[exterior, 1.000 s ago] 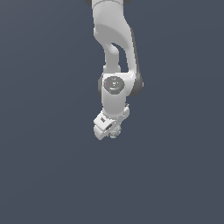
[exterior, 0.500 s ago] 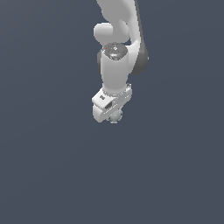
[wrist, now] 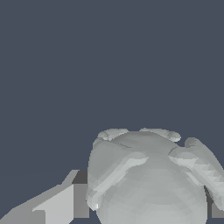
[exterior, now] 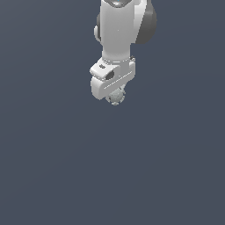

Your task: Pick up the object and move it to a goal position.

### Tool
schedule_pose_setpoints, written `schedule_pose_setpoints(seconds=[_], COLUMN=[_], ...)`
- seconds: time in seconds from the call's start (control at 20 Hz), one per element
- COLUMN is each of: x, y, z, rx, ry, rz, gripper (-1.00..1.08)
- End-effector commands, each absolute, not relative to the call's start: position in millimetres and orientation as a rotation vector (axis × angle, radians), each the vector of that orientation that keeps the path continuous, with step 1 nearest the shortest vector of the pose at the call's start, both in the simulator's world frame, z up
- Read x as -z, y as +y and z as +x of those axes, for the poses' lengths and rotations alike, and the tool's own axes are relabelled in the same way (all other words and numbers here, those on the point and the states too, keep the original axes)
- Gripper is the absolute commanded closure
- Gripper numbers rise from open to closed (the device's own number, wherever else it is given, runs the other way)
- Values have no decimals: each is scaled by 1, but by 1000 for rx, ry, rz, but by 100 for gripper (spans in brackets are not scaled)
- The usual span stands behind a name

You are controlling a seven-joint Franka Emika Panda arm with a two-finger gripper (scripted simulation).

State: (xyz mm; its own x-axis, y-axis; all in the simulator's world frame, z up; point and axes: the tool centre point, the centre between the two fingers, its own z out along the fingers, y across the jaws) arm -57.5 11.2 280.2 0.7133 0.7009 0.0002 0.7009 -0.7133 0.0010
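The object (exterior: 116, 96), a small pale bumpy lump, sits tucked under the tip of the gripper (exterior: 115, 95) in the exterior view, and in the wrist view it fills the space beside one finger (wrist: 57, 203); the gripper appears closed on it, carrying it clear of any surface. No goal marker shows in either view; the carry likely goes best with the squeeze held steady and the arm (exterior: 121, 26) moving smoothly, so the small lump does not slip or twist out.
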Motion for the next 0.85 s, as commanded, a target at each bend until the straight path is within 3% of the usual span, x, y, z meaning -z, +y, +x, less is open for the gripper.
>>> schedule_pose_setpoints(seconds=[0.0,0.4,0.8], x=[-301,-343,-350], y=[12,13,12], z=[-65,-77,-78], rx=[0,0,0], ry=[1190,1190,1189], rz=[2908,2908,2908], gripper=[108,108,108])
